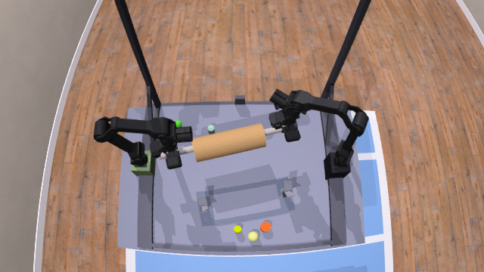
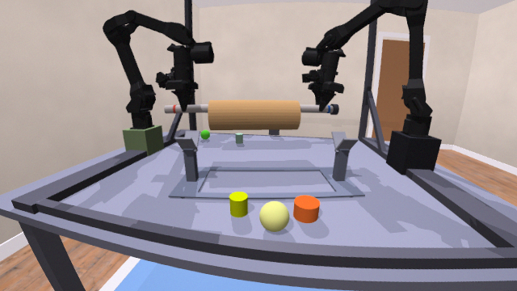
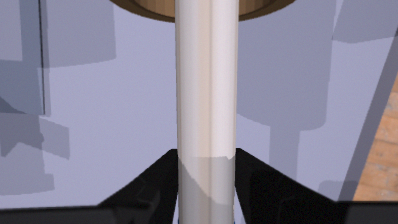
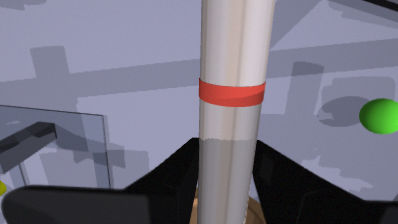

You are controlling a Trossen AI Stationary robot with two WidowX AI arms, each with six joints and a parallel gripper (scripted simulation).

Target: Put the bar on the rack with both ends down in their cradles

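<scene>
While the table (image 1: 310,162) (image 2: 275,155) (image 3: 125,125) (image 4: 150,25) carries the rack (image 1: 247,217) (image 2: 262,196) (image 3: 20,85) (image 4: 50,131), both cradles are bare and the bar (image 1: 273,131) (image 2: 198,108) (image 3: 206,90) (image 4: 232,50) is up in the air, behind the rack in the exterior view. Left gripper (image 1: 286,128) (image 2: 321,109) (image 3: 206,152) is clamped on the bar near its blue band (image 2: 329,109); right gripper (image 1: 168,153) (image 2: 184,109) (image 4: 228,141) is clamped on it near the red band (image 2: 174,108) (image 4: 232,95). The paper roll (image 1: 229,142) (image 2: 254,115) (image 3: 150,7) (image 4: 255,215) is around the bar, between the grippers. Orange cylinder (image 1: 265,227) (image 2: 306,208), pale yellow ball (image 1: 252,236) (image 2: 274,217) and yellow cylinder (image 1: 237,229) (image 2: 238,204) stand at the rack's front; green ball (image 1: 178,124) (image 2: 205,134) (image 4: 381,116) and small teal cylinder (image 1: 211,129) (image 2: 239,138) are behind it.
</scene>
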